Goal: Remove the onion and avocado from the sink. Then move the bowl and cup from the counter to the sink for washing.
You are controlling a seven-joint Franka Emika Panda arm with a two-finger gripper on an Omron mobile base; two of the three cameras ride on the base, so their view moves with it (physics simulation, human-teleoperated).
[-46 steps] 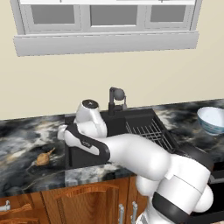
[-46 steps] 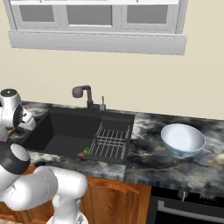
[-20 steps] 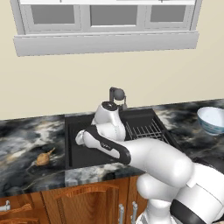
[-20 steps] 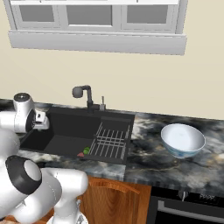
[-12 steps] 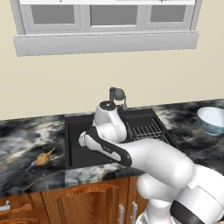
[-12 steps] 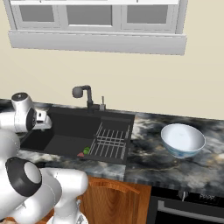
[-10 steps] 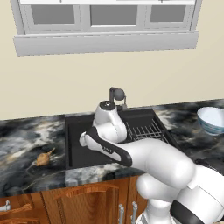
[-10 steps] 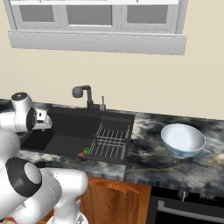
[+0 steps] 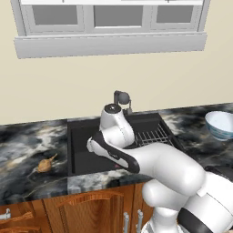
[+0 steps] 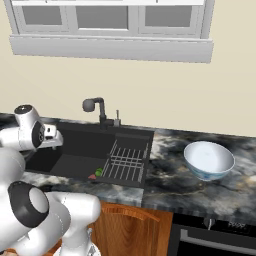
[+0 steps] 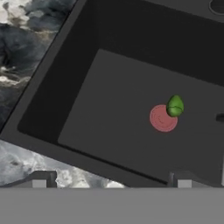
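The jaws are hanging wide open and empty, having swung from the onion (image 9: pixel 44 164) on the left tabletop (image 9: pixel 27 150) to above the sink (image 11: pixel 57 83), now lining up on the avocado (image 11: pixel 175 106) beside its drain.

counter (image 9: pixel 27 145): marbled stone | on it: onion (image 9: pixel 44 164) left, bowl (image 10: pixel 208 159) right

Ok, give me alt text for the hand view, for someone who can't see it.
Looking down into the black sink, a green avocado lies on its floor beside a red drain disc. Marbled counter borders it, and the open gripper hangs above the near rim.
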